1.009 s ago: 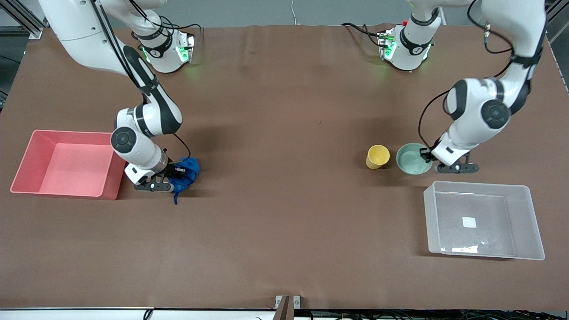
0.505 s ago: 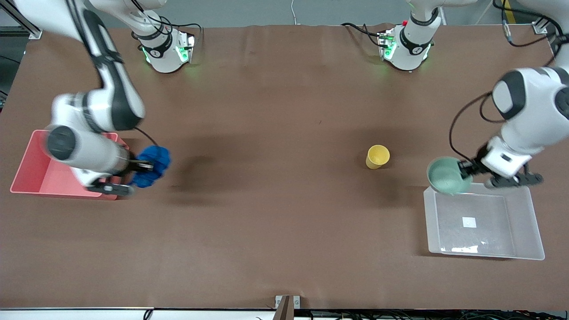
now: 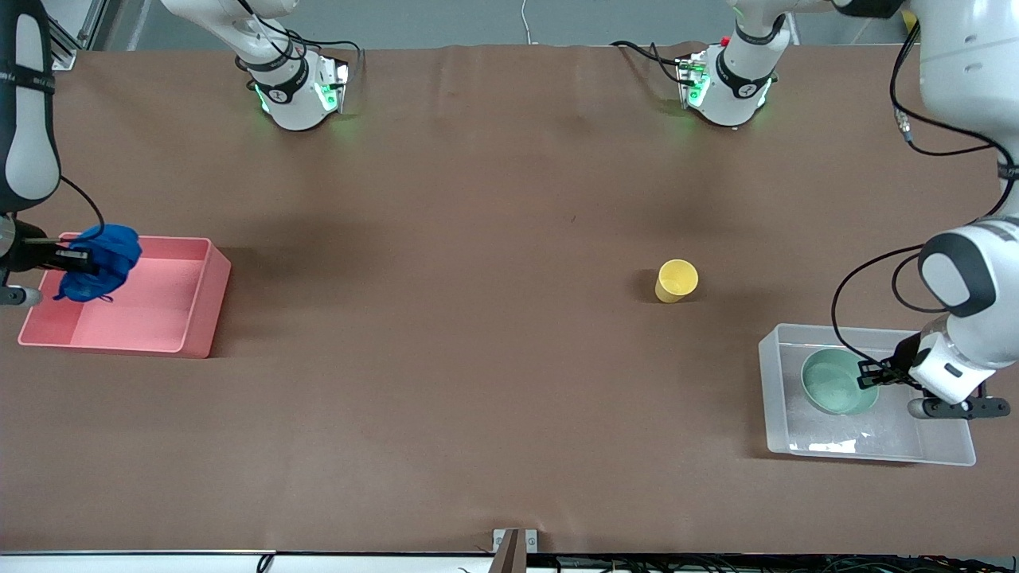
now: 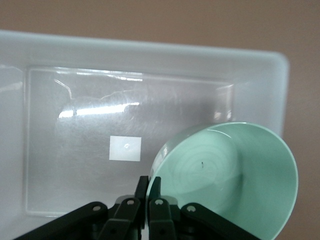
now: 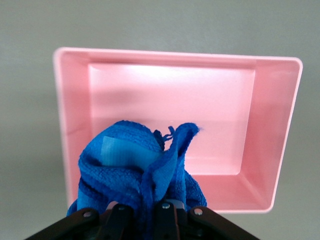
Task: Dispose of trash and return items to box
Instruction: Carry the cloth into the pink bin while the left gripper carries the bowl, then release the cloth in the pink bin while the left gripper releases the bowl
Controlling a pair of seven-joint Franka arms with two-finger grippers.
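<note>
My right pincer pinches the blue wad over the pink bin, at the right arm's end of the counter. The yellow cup stands alone, nearer the left arm's end. My left pincer is clamped on the rim of the mint bowl, held over the clear box.
</note>
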